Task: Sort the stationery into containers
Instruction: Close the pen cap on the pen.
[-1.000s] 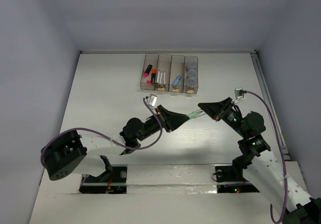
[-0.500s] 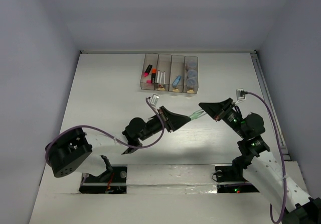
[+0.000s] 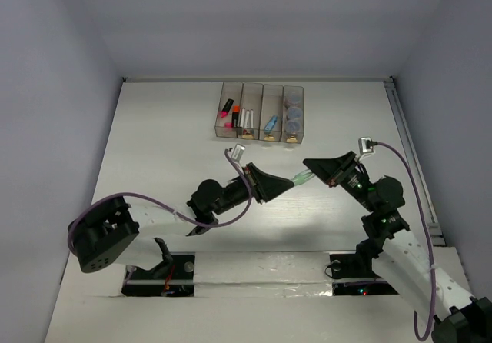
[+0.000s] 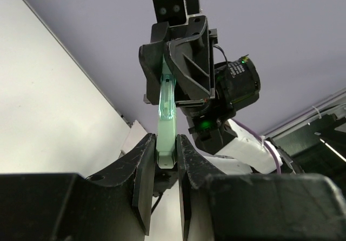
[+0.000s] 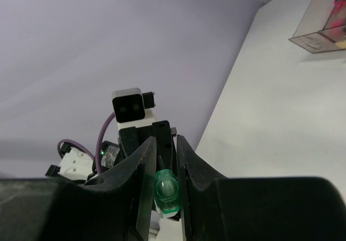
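A pale green marker [image 3: 300, 178] hangs above the mid-table between my two grippers, which face each other tip to tip. My left gripper [image 3: 286, 184] is shut on its rear end [image 4: 166, 144], both fingers pressed on it. My right gripper [image 3: 310, 171] is slightly open around the capped end [image 5: 166, 189], which sits loosely between the black fingers [image 5: 146, 165]. The containers [image 3: 261, 97] stand at the back. They hold orange and pink highlighters [image 3: 230, 114], white pens [image 3: 246, 118], a light blue marker [image 3: 270, 124] and round grey-blue pots [image 3: 293, 116].
The white table [image 3: 169, 143] ends at a back wall behind the containers. A rail [image 3: 407, 143] runs along its right edge. Purple cables [image 3: 407, 166] loop off both wrists. The arm bases [image 3: 165, 270] sit at the near edge.
My left wrist has shifted slightly to the right. The marker stays bridged between both grippers at nearly the same spot. The right arm has barely moved.
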